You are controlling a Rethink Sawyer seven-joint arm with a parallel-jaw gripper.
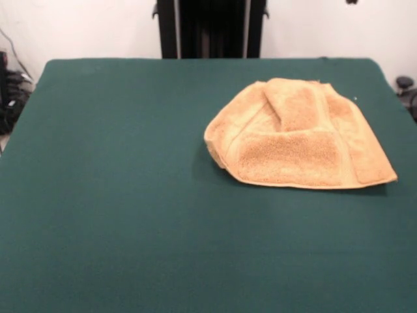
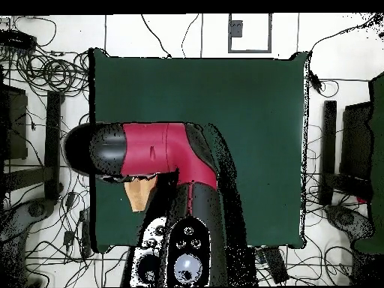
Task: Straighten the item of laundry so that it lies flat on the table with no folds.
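The golden tan towel [image 1: 296,137] lies on the right part of the dark green table [image 1: 117,182] in the front view. It is rumpled, with its far and left parts folded over onto itself, and a flat band runs along its right edge. In the overhead view only a small corner of the towel [image 2: 139,196] shows under the red and black arm [image 2: 161,150], which hangs high over the table's left side. Of my gripper [image 1: 352,2] only a small dark tip shows at the top edge of the front view, well above the towel and apart from it.
The robot's black pedestal [image 1: 210,27] stands at the table's far edge. Cables and stands [image 2: 52,90] lie on the floor round the table. Bare green cloth stretches left of and in front of the towel.
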